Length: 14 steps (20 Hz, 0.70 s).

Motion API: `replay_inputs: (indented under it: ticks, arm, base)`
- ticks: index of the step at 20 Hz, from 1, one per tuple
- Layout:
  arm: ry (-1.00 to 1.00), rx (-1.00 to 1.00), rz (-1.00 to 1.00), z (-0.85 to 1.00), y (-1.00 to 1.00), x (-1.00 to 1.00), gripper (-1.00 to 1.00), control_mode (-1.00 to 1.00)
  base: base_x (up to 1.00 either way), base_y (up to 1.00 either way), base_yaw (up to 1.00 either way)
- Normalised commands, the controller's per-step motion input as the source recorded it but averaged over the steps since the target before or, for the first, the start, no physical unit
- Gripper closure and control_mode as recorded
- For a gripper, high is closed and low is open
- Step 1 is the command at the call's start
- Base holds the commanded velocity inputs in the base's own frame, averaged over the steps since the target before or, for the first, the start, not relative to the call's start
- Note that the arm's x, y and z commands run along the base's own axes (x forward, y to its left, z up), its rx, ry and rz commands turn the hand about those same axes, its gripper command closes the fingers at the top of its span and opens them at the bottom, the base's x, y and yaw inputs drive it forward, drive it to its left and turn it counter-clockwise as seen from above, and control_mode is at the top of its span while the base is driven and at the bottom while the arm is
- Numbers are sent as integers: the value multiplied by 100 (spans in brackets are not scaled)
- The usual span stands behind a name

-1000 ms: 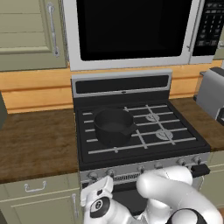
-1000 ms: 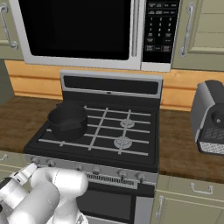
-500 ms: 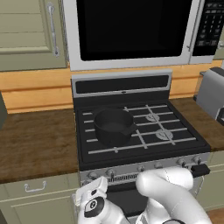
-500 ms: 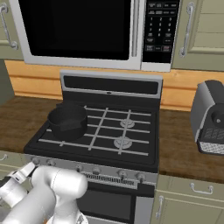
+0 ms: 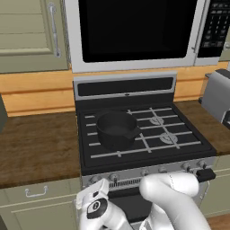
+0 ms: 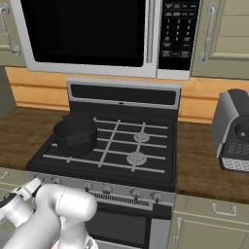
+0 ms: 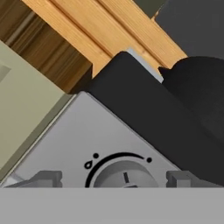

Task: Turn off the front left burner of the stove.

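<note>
Grey knob for the front left burner is bracketed by the spread gripper, lined up for turning

We read this as a rendered home kitchen. Black gas stove with grey grates and a silver knob strip sits between wood-look countertops. 1 dark pot stands on the cooktop. We see a large microwave mounted above, pale green cabinets with metal handles, a light wood backsplash, and a coffee machine on the right counter.
</note>
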Motion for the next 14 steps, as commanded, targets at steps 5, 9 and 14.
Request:
replay_inputs:
  ticks: [5, 9, 14]
  arm:
    - [0, -1, 2, -24, -6, 0, -100, -100]
    - [-1, 0, 1, 0, -12, 0, -100, -100]
    - [-1, 0, 2, -7, -17, -1, -100, -100]
  base:
    - [0, 0, 0]
    - [0, 0, 0]
    - [0, 0, 0]
